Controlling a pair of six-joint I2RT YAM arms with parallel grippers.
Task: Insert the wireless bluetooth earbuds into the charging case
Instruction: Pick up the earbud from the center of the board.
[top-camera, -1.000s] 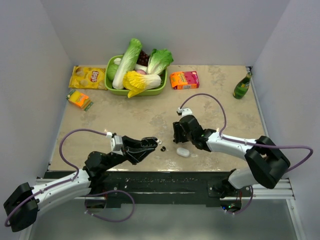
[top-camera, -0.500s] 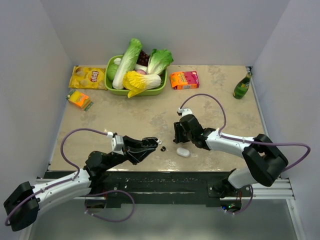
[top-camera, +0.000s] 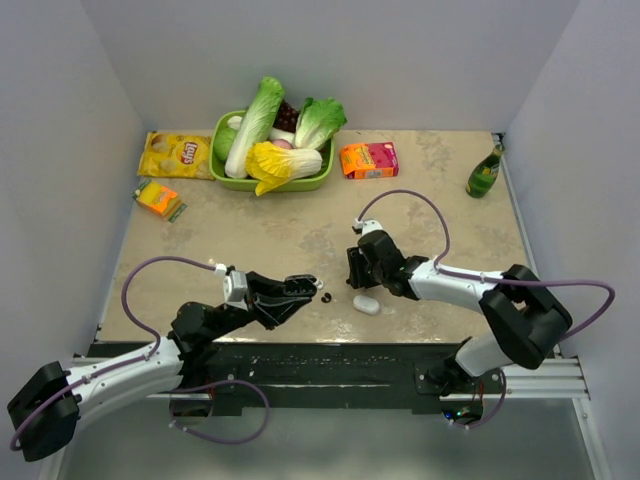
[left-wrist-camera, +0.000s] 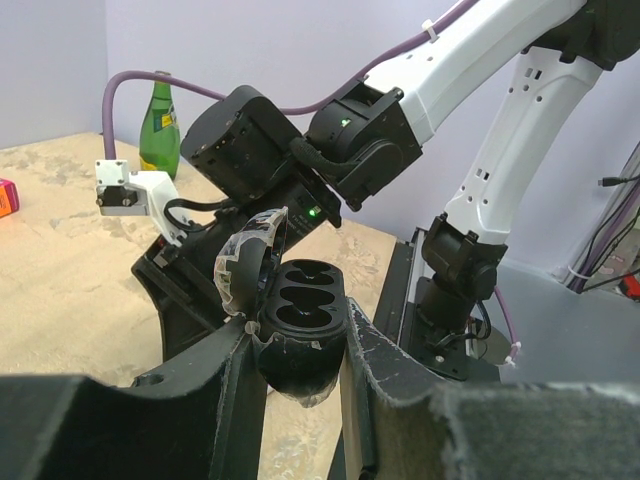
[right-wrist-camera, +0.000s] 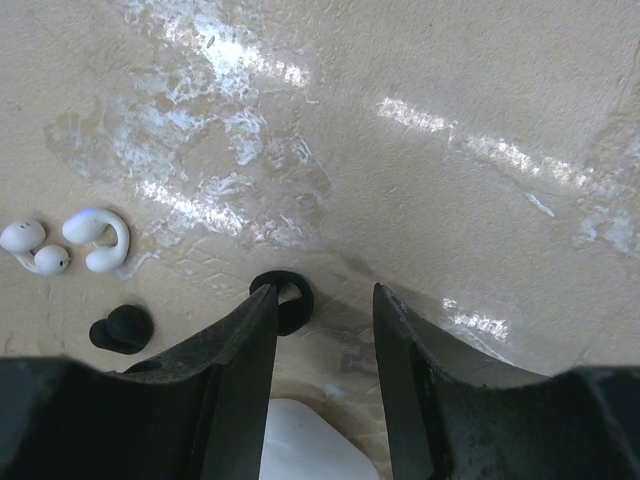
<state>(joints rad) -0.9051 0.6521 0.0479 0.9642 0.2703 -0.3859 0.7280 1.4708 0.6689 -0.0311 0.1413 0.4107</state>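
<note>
**newbie_01:** how far along was it?

**yam_fan:** barely started imo. The 2 white earbuds (right-wrist-camera: 97, 240) lay loose on the desk (right-wrist-camera: 450, 120). The charging case (top-camera: 366, 304) sat toward the near edge and looked closed. The left end effector (left-wrist-camera: 298, 345) clamped an open black case (left-wrist-camera: 300, 300), its 2 sockets empty. The right end effector (right-wrist-camera: 325, 310) hung part-open over a black bud (right-wrist-camera: 283, 300), holding nothing.

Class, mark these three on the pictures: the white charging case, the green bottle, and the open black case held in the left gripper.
the white charging case (top-camera: 366, 304): top view, middle of its shell.
the green bottle (top-camera: 485, 172): top view, its body.
the open black case (left-wrist-camera: 297, 362): left wrist view, its lower shell.
</note>
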